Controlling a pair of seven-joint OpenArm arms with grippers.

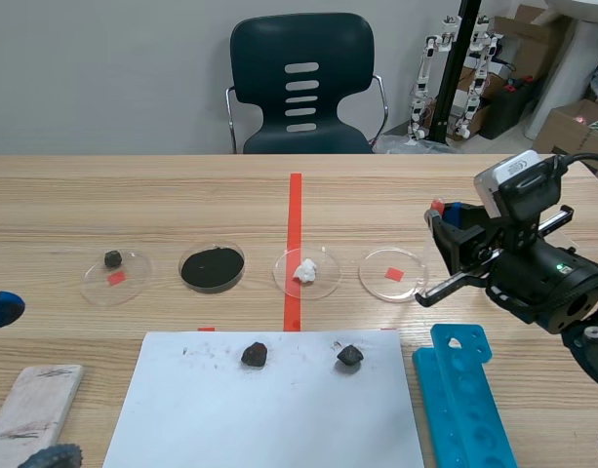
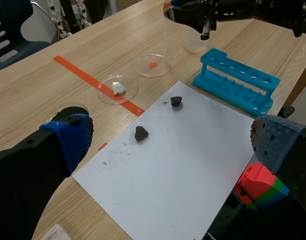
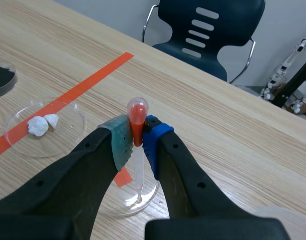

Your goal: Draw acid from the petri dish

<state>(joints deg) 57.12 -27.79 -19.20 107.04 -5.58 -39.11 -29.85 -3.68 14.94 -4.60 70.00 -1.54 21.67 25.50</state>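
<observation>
Four petri dishes [image 1: 378, 278], one dropper [image 3: 138, 109]

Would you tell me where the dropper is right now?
In the right wrist view, the dropper is gripped between the right fingers, tip down in the rightmost dish of the row, next to the dish holding white lumps.

No text, label, brand or number can be read on the petri dishes [image 1: 393, 274], the white sheet [image 1: 279, 409], the blue rack [image 1: 469, 409] or the cardboard boxes [image 1: 577, 122].
</observation>
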